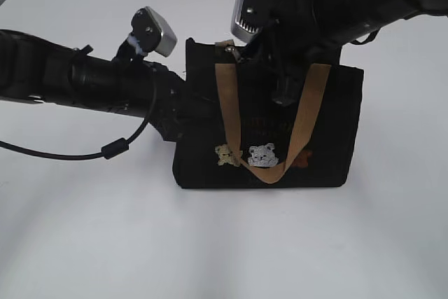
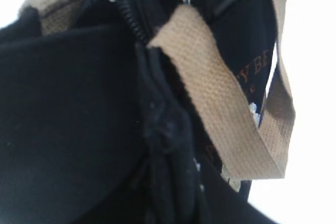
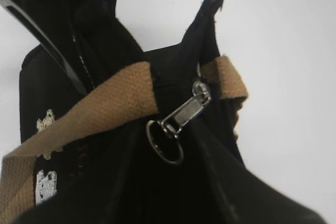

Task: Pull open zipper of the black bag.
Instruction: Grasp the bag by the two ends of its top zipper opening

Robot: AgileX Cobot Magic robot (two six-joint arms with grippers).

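While the left hand point(image 1: 183, 103) pinches the black bag point(image 1: 329, 152) at frame left, its zipper point(image 3: 181, 114) pull dangles untouched; right hand's grip unclear.

2 black arms point(image 1: 84, 78), silver wrist cams point(image 1: 155, 31) (boxy), black cable point(image 1: 105, 150)

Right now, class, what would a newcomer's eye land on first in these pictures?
A boxy black bag stands mid-table, its tan strap looping down the front past three small bears. Both dark arms crowd its top. At its upper left corner hangs the silver zipper pull with its ring.
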